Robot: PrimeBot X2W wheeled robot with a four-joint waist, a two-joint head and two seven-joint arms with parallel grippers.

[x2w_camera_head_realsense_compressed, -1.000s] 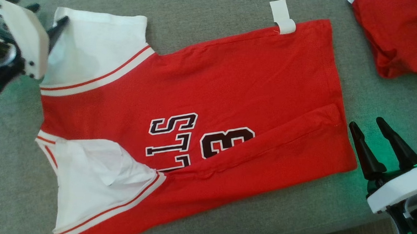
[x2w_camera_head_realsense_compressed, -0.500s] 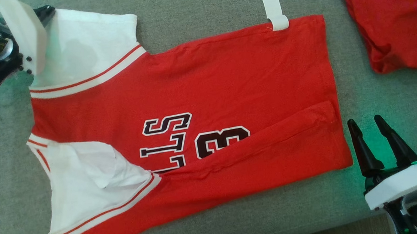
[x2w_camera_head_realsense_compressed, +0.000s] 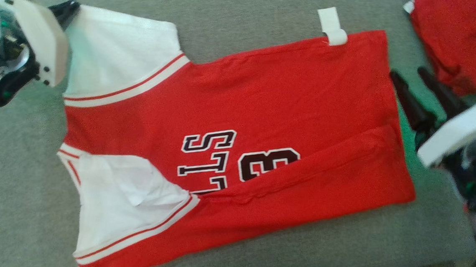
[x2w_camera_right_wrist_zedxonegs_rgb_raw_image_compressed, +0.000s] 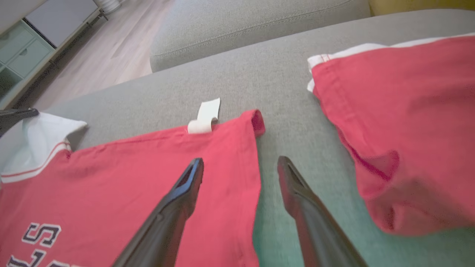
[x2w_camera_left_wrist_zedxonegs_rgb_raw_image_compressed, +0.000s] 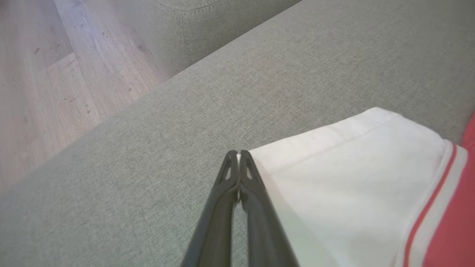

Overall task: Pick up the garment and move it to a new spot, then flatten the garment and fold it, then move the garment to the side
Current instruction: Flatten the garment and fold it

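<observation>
Since a second before, the left tool point(x2w_camera_left_wrist_zedxonegs_rgb_raw_image_compressed: 237, 152) had gone from spread to pressed together, and the right tool point(x2w_camera_head_realsense_compressed: 407, 72) had travelled up along the hem of the red jersey point(x2w_camera_head_realsense_compressed: 265, 102), from the hem's near corner toward its far one. The jersey lay spread flat on the grey sofa seat point(x2w_camera_head_realsense_compressed: 238, 16), printed side up, with its lower side folded over the lettering. The left tool's tips sat at the outer corner of the jersey's far white sleeve point(x2w_camera_head_realsense_compressed: 118, 54); whether any cloth was caught between them could not be told. The right tool stood spread wide across the hem, one finger above the red cloth, the other above the seat. A white tag point(x2w_camera_head_realsense_compressed: 332, 27) stuck out from the jersey's far edge. Beyond the hem lay a second red garment point(x2w_camera_head_realsense_compressed: 467, 36), apart from the jersey.
</observation>
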